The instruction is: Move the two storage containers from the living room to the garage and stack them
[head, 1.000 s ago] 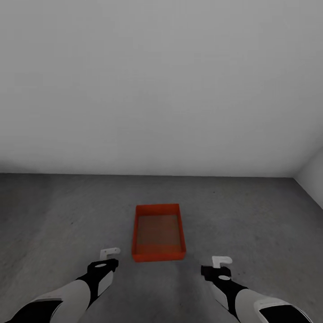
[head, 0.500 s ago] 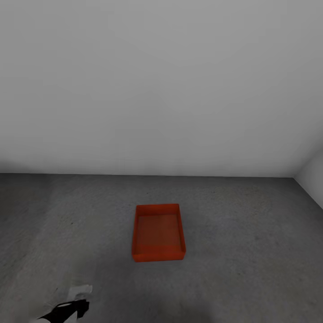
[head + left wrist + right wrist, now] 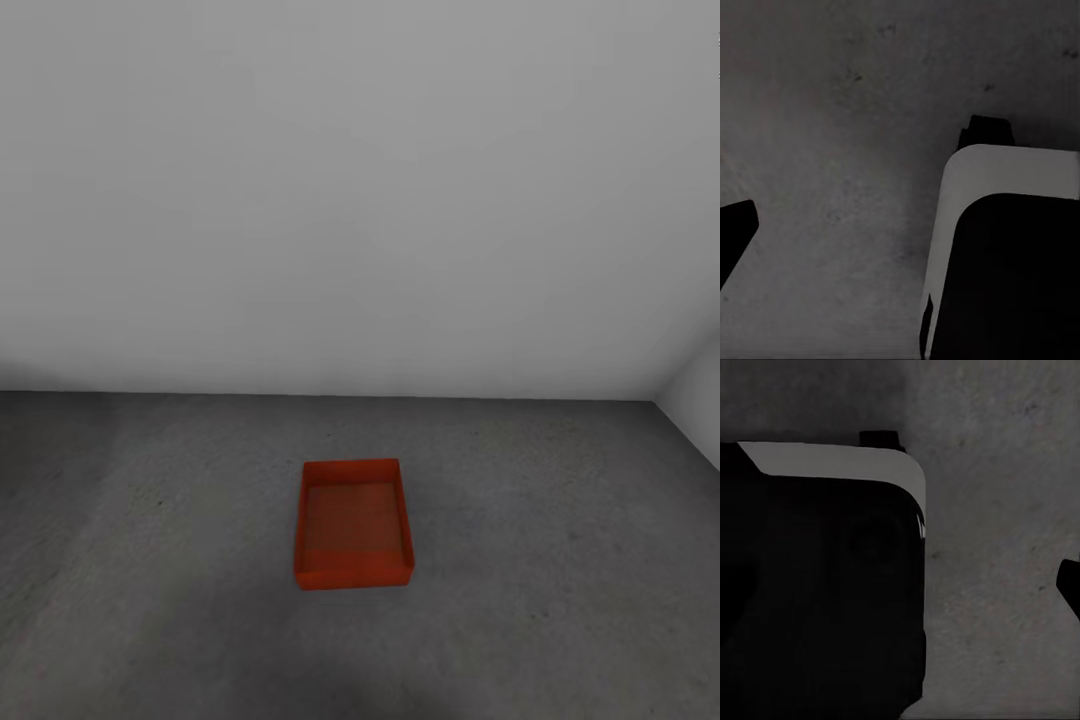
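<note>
An orange-red storage container (image 3: 353, 525), rectangular and open-topped, sits flat on the dark grey concrete floor (image 3: 560, 560) of a bare garage. In the head view it lies in the middle of the floor, its long sides running away from the camera and its finely ribbed inside facing up. It stands well short of the plain pale grey wall (image 3: 360, 200) behind it, and a second pale wall (image 3: 700, 400) meets that one in the far right corner. In the left wrist view, the left pincer (image 3: 735, 232) appears as one dark fingertip at the picture's edge, with mottled concrete beyond it and a large black panel with a white rim (image 3: 1012, 255), part of the robot's own body, across from it. In the right wrist view, the right pincer (image 3: 1071, 585) likewise appears as one dark tip at the edge, over bare concrete, opposite a similar white-rimmed black panel (image 3: 825, 585). Whether either pincer is released or clenched cannot be told, nor how the container lies relative to them.
</note>
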